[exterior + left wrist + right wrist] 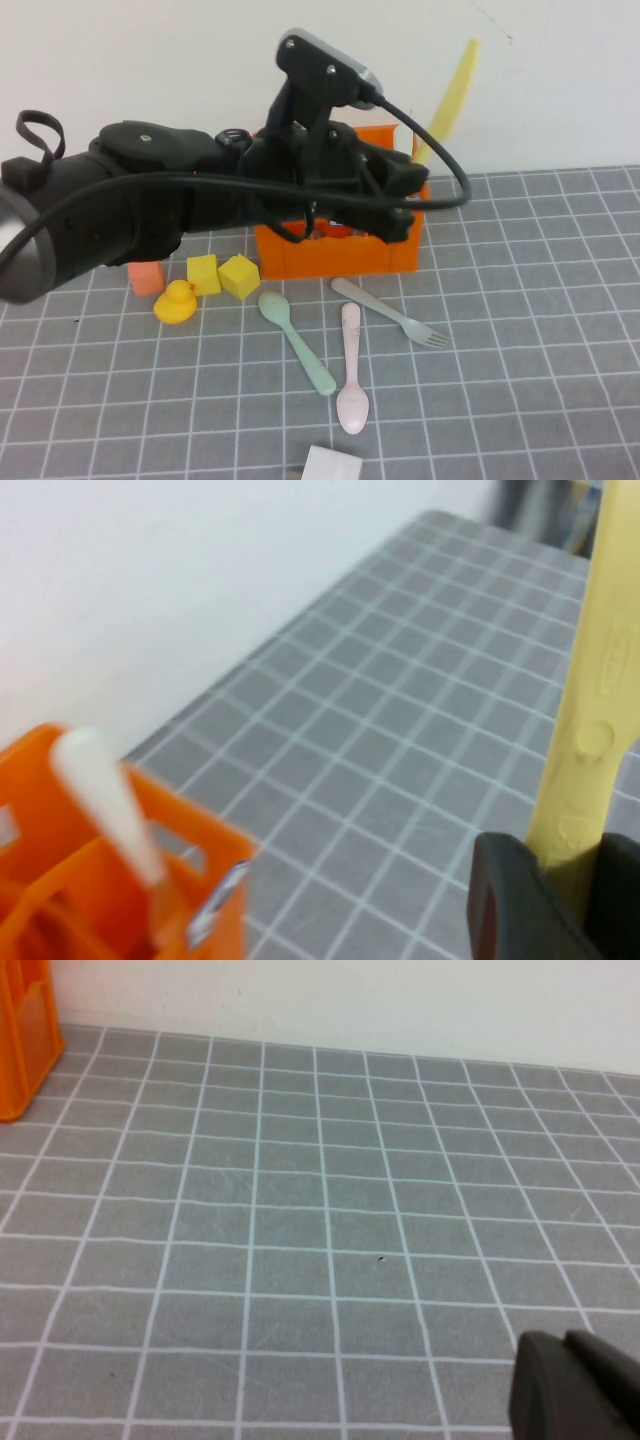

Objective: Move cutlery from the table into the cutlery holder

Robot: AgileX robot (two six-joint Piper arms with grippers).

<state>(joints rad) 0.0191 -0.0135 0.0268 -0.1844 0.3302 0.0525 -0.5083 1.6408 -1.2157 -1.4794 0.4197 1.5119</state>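
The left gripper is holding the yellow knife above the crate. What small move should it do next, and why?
Probably lower the yellow knife into the cutlery holder: the left gripper grips it above the holder's right end, blade angled up, not yet inside. The right gripper sits over bare table.

The orange cutlery holder [340,255] stands on the grey gridded table [540,330], a white knife [110,800] upright inside it. The left gripper [405,195] clamps a yellow knife [450,95] above the holder. The right gripper [575,1385] hangs over bare table. In front of the holder lie a mint-green spoon [297,342], pink spoon [352,370] and grey fork [390,312].
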